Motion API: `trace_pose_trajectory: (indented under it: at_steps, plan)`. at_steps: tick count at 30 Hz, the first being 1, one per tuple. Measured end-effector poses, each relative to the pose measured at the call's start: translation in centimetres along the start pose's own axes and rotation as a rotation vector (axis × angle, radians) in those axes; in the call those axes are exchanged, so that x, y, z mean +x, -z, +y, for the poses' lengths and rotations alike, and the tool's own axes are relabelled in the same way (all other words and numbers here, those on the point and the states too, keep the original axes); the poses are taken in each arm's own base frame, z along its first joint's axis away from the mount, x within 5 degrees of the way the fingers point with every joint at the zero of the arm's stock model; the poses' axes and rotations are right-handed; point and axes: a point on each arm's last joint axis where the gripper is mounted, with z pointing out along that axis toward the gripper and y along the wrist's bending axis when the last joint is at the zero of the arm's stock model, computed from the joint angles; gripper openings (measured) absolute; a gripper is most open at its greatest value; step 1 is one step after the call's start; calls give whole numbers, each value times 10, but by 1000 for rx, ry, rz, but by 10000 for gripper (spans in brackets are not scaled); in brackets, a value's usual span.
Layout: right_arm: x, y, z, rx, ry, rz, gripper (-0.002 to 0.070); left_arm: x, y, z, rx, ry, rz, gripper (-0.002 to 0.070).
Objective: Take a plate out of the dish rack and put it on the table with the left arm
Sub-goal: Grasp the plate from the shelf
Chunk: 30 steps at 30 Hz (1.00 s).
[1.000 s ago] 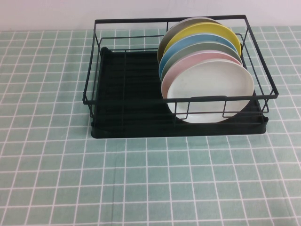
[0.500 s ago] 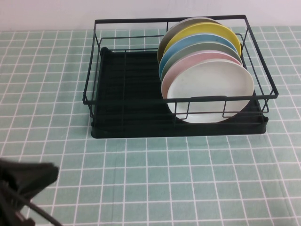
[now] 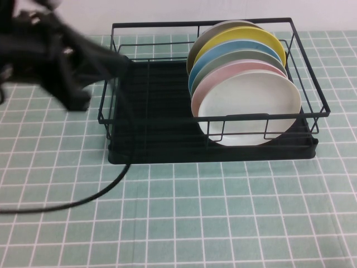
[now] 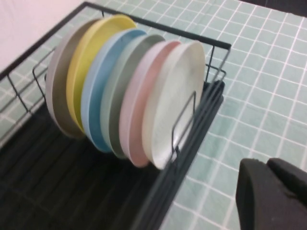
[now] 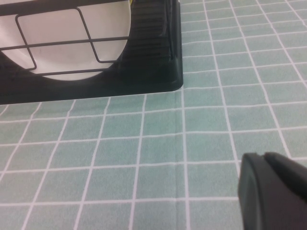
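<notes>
The white plate [image 3: 248, 109] stands on edge at the front of a row of plates in the right half of the black dish rack [image 3: 156, 25]. It also shows in the left wrist view [image 4: 175, 96] and, behind the rack's wires, in the right wrist view [image 5: 72, 43]. My left arm is blurred at the upper left. Its left gripper [image 3: 120, 61] is at the rack's left side, well left of the plates, and looks shut and empty [image 4: 268, 165]. My right gripper [image 5: 264, 155] is shut and empty over the tiled table [image 3: 223, 212], out of the high view.
Behind the white plate stand pink [image 3: 223, 72], grey-green, blue [image 3: 223, 56], yellow [image 3: 245, 36] and grey plates. The rack's left half holds nothing. The left arm's black cable [image 3: 106, 190] trails across the tiles in front of the rack's left corner.
My left arm came into view at the lower left, then swung up to the rack's left side, trailing its cable. The plates and rack have not moved.
</notes>
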Motion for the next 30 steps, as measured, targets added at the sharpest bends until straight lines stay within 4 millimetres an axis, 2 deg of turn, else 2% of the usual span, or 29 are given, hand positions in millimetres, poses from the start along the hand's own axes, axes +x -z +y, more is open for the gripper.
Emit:
trace_pose_trajectory:
  at_steps: [6, 13, 16, 20, 24, 30]
  plan:
    - [0, 0, 0, 0, 0, 0, -18, -26, -53, 16, 23, -78, 18, -4]
    - [0, 0, 0, 0, 0, 0, -18, -25, -123, 40, 65, -5, 69, 3]
    - [0, 0, 0, 0, 0, 0, -18, -21, -152, 42, 94, -22, 109, 57]
    - [0, 0, 0, 0, 0, 0, -18, -16, -186, 32, 120, -137, 198, 191]
    - [0, 0, 0, 0, 0, 0, -18, -16, -210, 17, 118, -248, 252, 283]
    - [0, 0, 0, 0, 0, 0, -18, -22, -220, 12, 62, -261, 209, 306]
